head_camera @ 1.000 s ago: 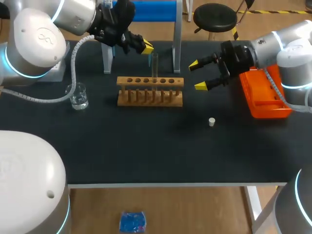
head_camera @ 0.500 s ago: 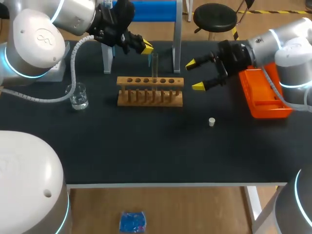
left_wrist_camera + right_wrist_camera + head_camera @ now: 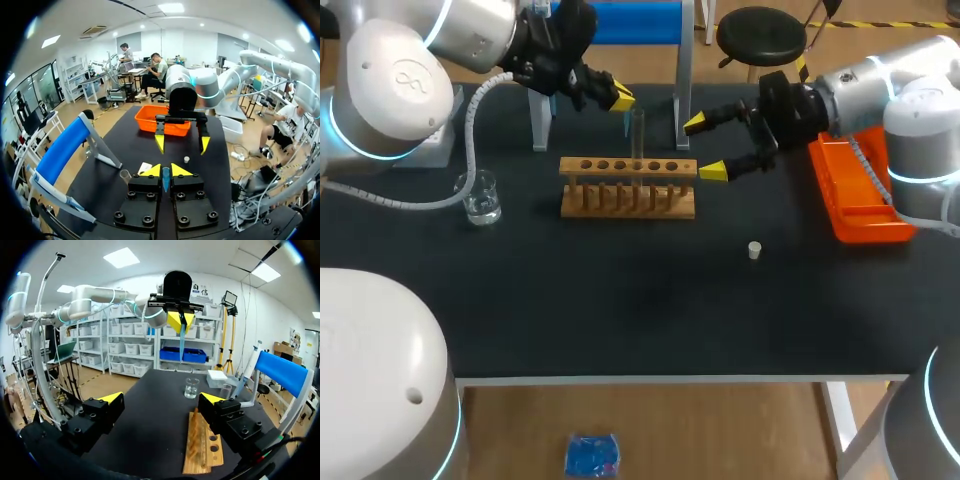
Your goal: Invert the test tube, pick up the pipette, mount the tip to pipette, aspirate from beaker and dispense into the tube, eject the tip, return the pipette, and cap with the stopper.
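A clear test tube (image 3: 638, 133) stands upright in the wooden rack (image 3: 628, 186). My right gripper (image 3: 704, 147) hangs open just to the right of the tube, level with it and apart from it; the left wrist view shows this gripper (image 3: 181, 143) facing mine. My left gripper (image 3: 616, 98) is behind and left of the tube, shut on a thin blue piece (image 3: 181, 342) that hangs from its tips. A glass beaker (image 3: 480, 197) is left of the rack. The white stopper (image 3: 754, 250) lies in front of the rack, to its right.
An orange tip box (image 3: 860, 190) sits at the right edge of the table. A pipette stand (image 3: 539, 105) with a blue panel is behind the rack, with the pipette (image 3: 250, 367) leaning on it. From the right wrist, the rack (image 3: 202, 450) lies under my right finger.
My right gripper has moved left towards the test tube, staying open. The left arm has kept still.
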Controlling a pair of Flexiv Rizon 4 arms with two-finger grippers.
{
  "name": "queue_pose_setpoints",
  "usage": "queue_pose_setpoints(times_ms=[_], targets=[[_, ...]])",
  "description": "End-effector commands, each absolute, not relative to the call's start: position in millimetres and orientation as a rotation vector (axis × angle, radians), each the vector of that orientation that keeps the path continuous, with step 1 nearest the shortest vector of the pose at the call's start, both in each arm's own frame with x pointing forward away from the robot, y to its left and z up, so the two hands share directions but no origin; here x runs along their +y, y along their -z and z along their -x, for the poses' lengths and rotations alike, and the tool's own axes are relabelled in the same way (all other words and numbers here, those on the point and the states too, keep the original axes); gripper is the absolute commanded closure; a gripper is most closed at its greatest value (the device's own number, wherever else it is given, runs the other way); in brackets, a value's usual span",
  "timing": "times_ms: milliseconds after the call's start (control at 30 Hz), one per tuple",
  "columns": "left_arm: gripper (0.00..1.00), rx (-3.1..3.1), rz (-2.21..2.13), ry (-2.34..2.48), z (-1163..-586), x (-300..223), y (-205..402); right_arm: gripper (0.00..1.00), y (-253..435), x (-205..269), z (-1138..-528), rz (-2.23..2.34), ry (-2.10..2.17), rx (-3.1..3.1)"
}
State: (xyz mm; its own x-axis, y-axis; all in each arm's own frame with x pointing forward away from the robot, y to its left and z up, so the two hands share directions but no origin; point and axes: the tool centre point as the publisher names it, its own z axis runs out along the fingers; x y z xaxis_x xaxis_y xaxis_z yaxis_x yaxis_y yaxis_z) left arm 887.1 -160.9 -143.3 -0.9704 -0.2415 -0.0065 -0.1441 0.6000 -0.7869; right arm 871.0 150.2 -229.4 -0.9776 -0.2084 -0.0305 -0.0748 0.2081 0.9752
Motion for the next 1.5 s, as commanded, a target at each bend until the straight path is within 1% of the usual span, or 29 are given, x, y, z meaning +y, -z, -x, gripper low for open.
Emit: queue_pose_setpoints(times_ms=[33,467,767,1300,1400,1433,1500], targets=[[1.00,2.712,0.328,1.314,-887.1,-160.4,142.3,0.00,226.5,160.3,-866.2,-0.268,1.912,-2.341],[1.00,2.712,0.328,1.314,-887.1,-160.4,142.3,0.00,211.3,215.4,-875.2,-0.255,1.993,-2.230],[1.00,2.712,0.328,1.314,-887.1,-160.4,142.3,0.00,197.9,241.6,-872.5,-0.276,2.064,-2.156],[1.00,2.712,0.328,1.314,-887.1,-160.4,142.3,0.00,179.3,254.4,-872.8,-0.204,2.136,-2.053],[1.00,2.712,0.328,1.314,-887.1,-160.4,142.3,0.02,178.4,254.1,-872.7,-0.159,2.116,-2.062],[1.00,2.712,0.328,1.314,-887.1,-160.4,142.3,0.00,178.1,254.0,-872.8,-0.134,2.103,-2.072],[1.00,2.712,0.328,1.314,-887.1,-160.4,142.3,0.00,178.0,254.0,-873.3,-0.098,2.085,-2.062]])
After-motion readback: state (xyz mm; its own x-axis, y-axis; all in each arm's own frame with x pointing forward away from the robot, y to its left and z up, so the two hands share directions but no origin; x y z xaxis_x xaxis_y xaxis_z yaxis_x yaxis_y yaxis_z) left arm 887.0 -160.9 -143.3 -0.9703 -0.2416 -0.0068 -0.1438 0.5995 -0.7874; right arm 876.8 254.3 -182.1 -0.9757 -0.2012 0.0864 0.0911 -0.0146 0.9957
